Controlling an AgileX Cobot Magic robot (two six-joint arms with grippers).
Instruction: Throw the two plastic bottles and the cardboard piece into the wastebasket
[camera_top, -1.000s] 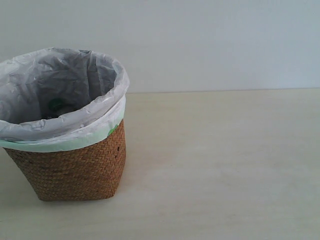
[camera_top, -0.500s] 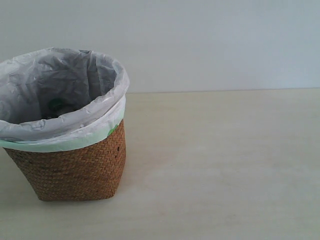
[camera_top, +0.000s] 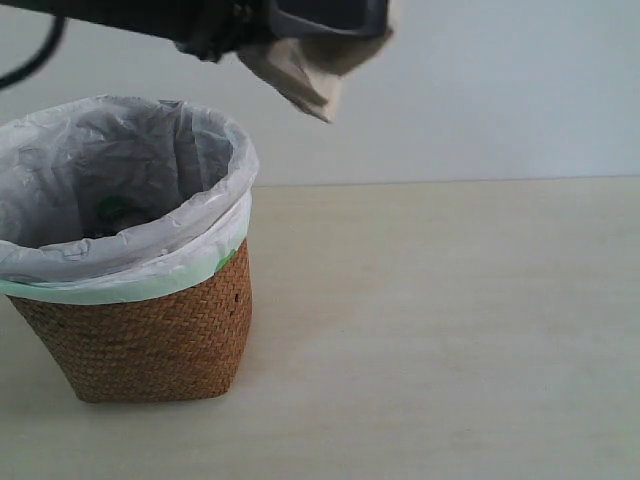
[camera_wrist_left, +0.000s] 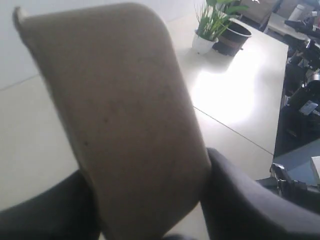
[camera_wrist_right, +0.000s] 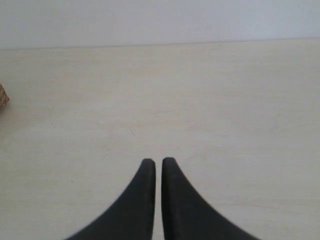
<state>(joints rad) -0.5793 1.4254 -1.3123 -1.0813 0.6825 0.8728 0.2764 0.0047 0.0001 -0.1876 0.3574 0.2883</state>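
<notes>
My left claw (camera_wrist_left: 147, 190) pinches the one cardboard piece (camera_top: 305, 75) high up near the single wastebasket (camera_top: 150, 330). My right claw (camera_wrist_right: 158, 167) is pressed together over the worktop (camera_wrist_right: 225, 100).

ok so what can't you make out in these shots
- Bottles: neither shows; in the exterior view the basket wall and bag hide its bottom, with only a blurry green patch inside.
- Left pincer: exterior view, mostly cut off by the top edge.
- Left wrist view: the cardboard covers much of it, hiding whatever is behind it.
- Right wrist view: basket cut to a sliver by the edge.
</notes>
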